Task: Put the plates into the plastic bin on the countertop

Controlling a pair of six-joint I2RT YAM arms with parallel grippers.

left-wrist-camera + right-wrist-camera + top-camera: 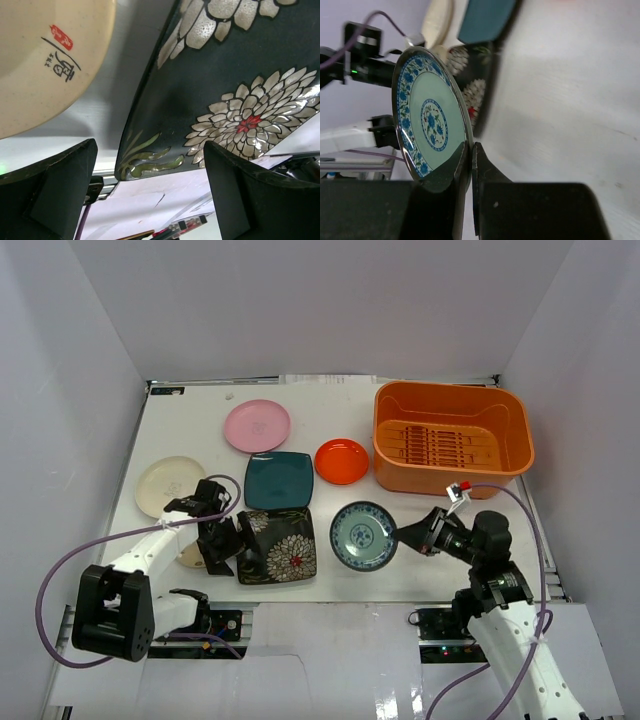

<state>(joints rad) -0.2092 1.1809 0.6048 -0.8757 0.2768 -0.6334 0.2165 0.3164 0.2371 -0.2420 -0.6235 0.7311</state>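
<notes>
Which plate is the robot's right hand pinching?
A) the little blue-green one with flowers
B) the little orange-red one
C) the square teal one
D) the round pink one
A: in the right wrist view, the right gripper is closed on the rim of the small blue-green patterned plate.

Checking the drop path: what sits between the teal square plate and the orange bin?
The small orange-red dish sits there on the countertop, as the top view shows.

Pale walls, soft even light
</notes>
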